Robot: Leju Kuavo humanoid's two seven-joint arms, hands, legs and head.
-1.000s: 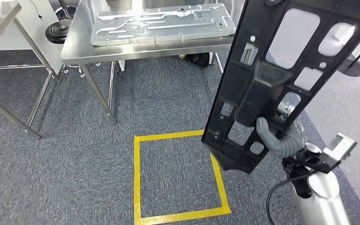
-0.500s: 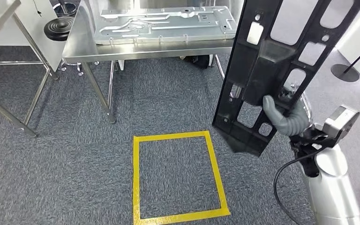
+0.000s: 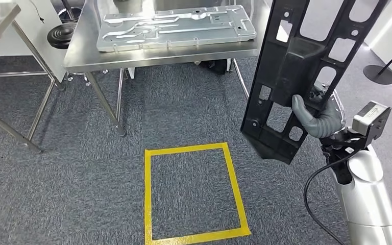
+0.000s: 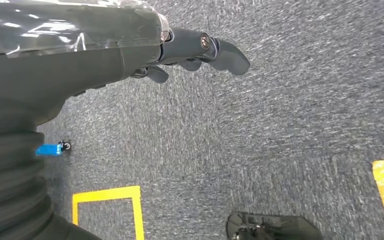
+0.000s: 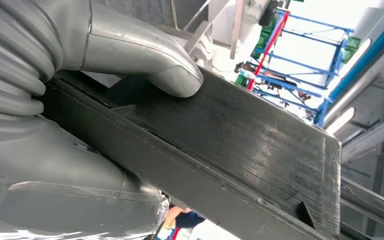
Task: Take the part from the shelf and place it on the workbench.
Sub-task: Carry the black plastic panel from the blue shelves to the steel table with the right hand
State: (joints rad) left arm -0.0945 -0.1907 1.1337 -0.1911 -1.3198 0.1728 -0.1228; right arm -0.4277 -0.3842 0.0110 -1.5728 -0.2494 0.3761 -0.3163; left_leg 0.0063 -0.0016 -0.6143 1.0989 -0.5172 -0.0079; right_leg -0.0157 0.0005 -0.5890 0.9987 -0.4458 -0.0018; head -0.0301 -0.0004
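Observation:
A long black plastic part (image 3: 306, 66) with several cut-out windows hangs upright at the right of the head view, its top past the frame edge. My right hand (image 3: 317, 121) grips it low down, the grey thumb across its front face. Up close, the right hand (image 5: 80, 75) has its thumb pressed on the black part (image 5: 240, 145). The steel workbench (image 3: 79, 53) stands ahead at the upper left. My left hand (image 4: 190, 50) hangs over the carpet with its fingers apart and nothing in it.
A flat stamped metal panel (image 3: 176, 26) covers much of the workbench top. Another steel table frame (image 3: 10, 127) stands at the far left. Yellow tape marks a square (image 3: 191, 191) on the grey carpet below. A black round stanchion base (image 3: 377, 74) sits at the right.
The camera has hardly moved. My right hand has carried the black part higher and further right in the picture, still gripping it.

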